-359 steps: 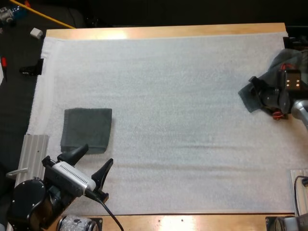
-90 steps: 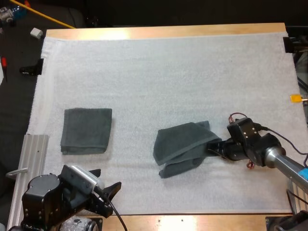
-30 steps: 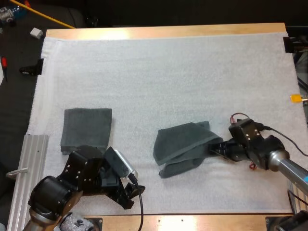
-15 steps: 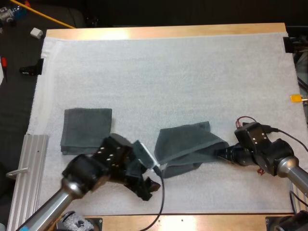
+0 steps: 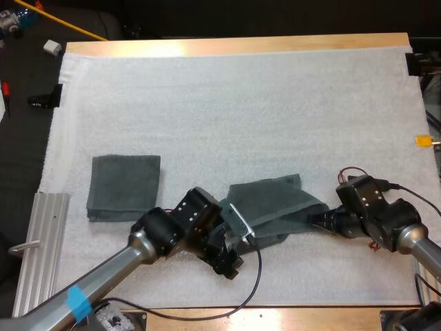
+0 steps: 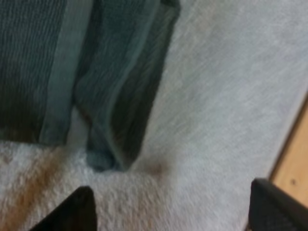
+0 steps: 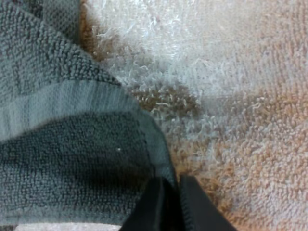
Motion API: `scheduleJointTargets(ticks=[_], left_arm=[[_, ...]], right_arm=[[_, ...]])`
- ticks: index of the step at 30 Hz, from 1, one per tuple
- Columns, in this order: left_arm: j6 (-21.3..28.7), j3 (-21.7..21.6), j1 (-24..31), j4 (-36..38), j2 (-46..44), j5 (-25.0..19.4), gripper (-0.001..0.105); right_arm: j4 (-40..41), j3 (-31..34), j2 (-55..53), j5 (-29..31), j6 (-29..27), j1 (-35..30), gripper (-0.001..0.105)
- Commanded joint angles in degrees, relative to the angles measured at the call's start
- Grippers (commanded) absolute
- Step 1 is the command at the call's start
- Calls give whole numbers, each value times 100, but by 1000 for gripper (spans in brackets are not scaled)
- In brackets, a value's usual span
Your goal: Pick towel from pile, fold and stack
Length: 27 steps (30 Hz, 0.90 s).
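A crumpled dark grey-green towel (image 5: pixel 269 207) lies on the white mat (image 5: pixel 234 110), right of centre near the front. My right gripper (image 5: pixel 318 219) is shut on its right corner; in the right wrist view the black fingertips (image 7: pixel 166 202) pinch the towel's hem (image 7: pixel 72 120). My left gripper (image 5: pixel 236 249) is low over the mat at the towel's front left corner. Its fingers (image 6: pixel 72 211) stand wide apart, with the towel's bunched corner (image 6: pixel 115 120) just ahead and nothing between them. A folded towel (image 5: pixel 124 186) lies flat at the left.
A ribbed metal rail (image 5: pixel 41 234) lies along the mat's left front edge. The table's wooden front edge (image 5: pixel 310 317) runs close behind my left gripper. Small items lie on the dark floor beyond the far left corner.
My left arm has swung right from the mat's front left to the crumpled towel's front left corner. The right gripper has drawn its towel corner slightly right, stretching the cloth.
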Motion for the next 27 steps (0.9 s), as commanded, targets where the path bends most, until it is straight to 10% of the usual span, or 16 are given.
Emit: scheduleJointTargets(ticks=[1,19,27], left_arm=[[-94,5,-35,-242,366,-93,64],[-163,-9,-92,-1082,1799,-596,63],[-191,-1,-100,-1087,1890,-635,38]], right_arm=[[71,-17,-18,80,-35,-13,0],[64,-25,-27,61,-25,-11,0],[82,-23,-22,61,-31,-14,0]])
